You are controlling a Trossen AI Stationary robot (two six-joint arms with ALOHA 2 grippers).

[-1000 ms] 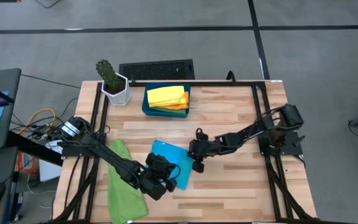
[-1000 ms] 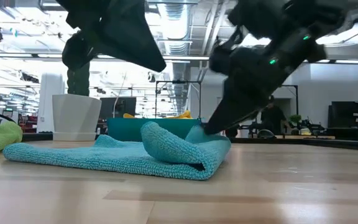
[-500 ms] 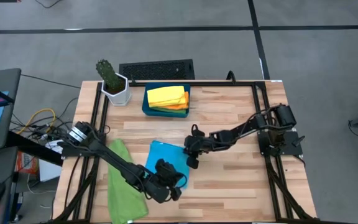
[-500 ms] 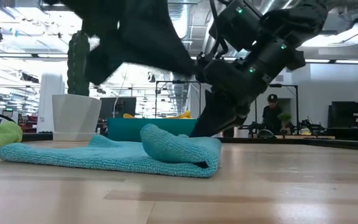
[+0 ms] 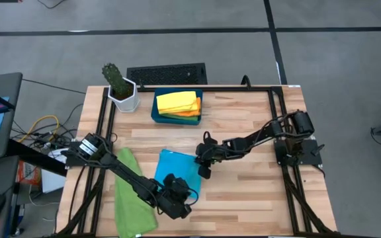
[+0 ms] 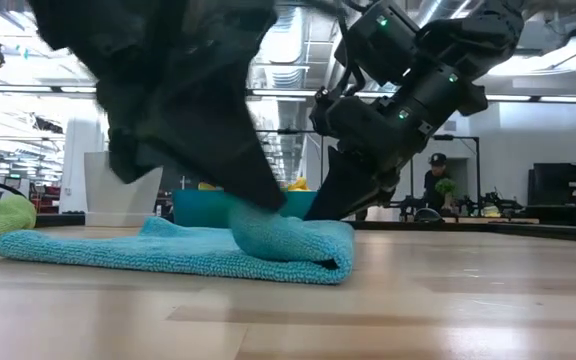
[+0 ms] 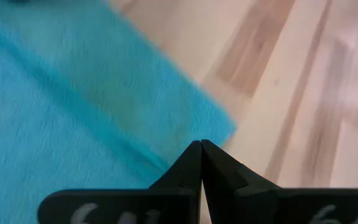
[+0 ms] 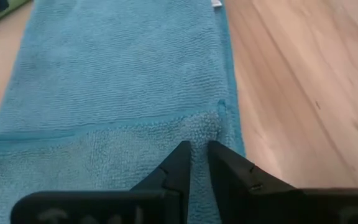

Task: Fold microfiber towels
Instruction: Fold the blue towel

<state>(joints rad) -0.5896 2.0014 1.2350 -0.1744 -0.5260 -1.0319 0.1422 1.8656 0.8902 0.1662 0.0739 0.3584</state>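
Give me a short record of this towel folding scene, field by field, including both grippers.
Towel in work: sky-blue towel, partly folded, centre of the table
Left gripper: shut, at the towel's near edge
Right gripper: nearly shut, at the towel's right edge; hold not clear
Waiting: green towel at the left
Tray: teal, holds yellow towel and orange towel
Other: potted cactus at the back left

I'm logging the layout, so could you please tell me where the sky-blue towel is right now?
In the high view the sky-blue towel lies near the table's front middle, right of the green towel, with the left gripper and right gripper at its edges.
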